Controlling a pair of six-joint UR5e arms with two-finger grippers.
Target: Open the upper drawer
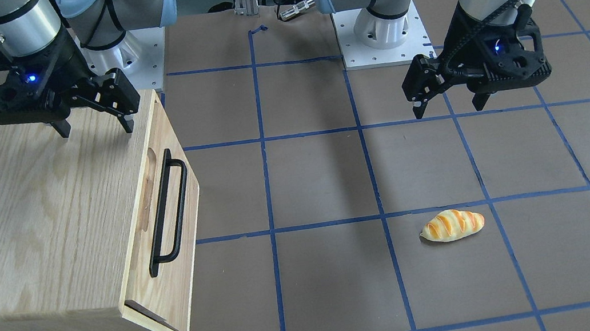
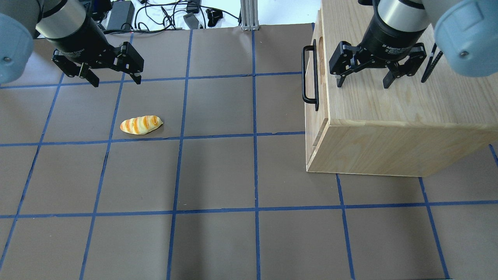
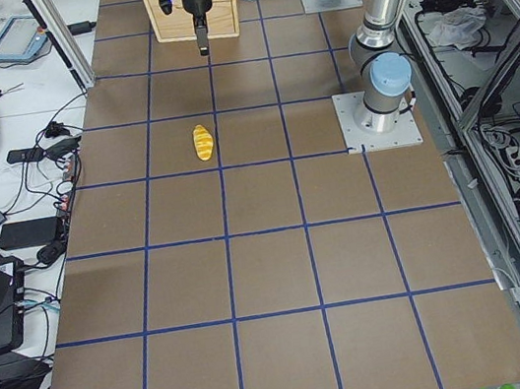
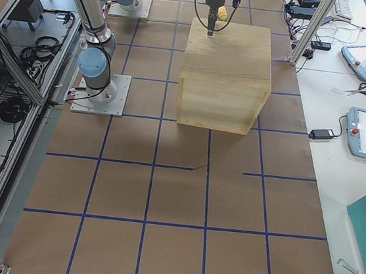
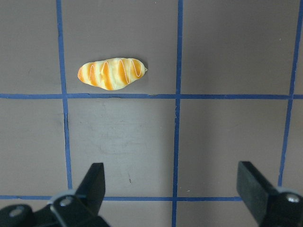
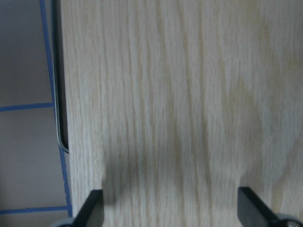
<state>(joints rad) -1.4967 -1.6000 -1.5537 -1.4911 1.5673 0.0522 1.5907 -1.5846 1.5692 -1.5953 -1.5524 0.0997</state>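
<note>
The upper drawer is a light oak front at the top of the cabinet's face, with a long black bar handle over an oval recess. It looks shut, flush with the box. In the overhead view the drawer front and the handle face the table's middle. My right gripper is open and empty above the cabinet top, just behind the front edge. Its wrist view shows the handle at the left. My left gripper is open and empty, high over the table.
A toy bread roll lies on the brown table on my left side, below the left gripper, and shows in its wrist view. Blue tape lines grid the table. The oak cabinet fills the right side.
</note>
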